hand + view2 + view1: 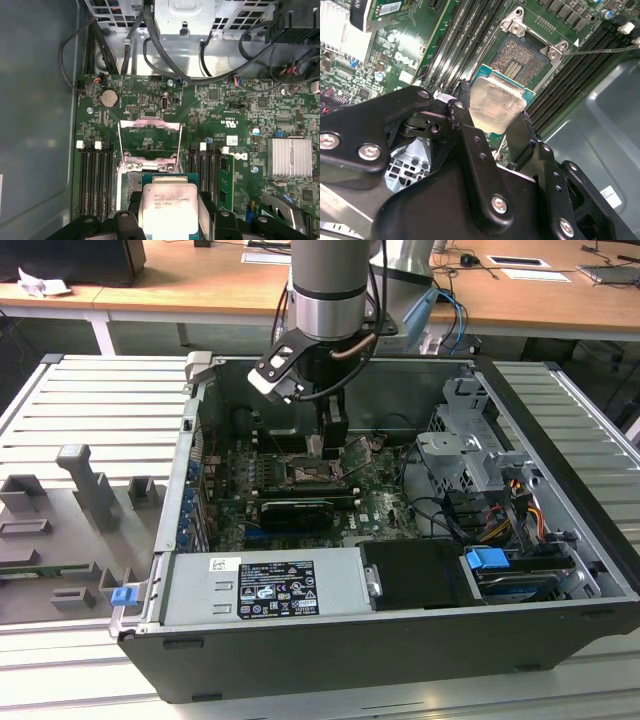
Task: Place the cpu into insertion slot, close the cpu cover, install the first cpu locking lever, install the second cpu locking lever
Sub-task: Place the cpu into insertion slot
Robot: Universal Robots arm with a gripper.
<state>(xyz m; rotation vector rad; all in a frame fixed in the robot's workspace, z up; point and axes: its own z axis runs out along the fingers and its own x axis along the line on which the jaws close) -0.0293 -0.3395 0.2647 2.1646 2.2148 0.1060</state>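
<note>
- One arm (325, 290) reaches down into the open computer case (560, 540) in the exterior view. Its jaws hang over the motherboard (385, 505), closed on the cpu (316, 445). The insertion slot (305, 472) lies just below them, and the cpu cover (358, 455) stands tilted up beside them.
- In the second wrist view, the cpu (497, 105) is clamped between two black fingers (470, 145), its pale metal top showing. The insertion slot (522, 60) lies uncovered just beyond the jaws' tips, with the chip not yet seated in it.
- In the first wrist view, the jaws grip the cpu (167, 212) by opposite edges. Ahead of them the cpu cover (150, 125) is raised open, with memory slots (95, 180) on either side.
</note>
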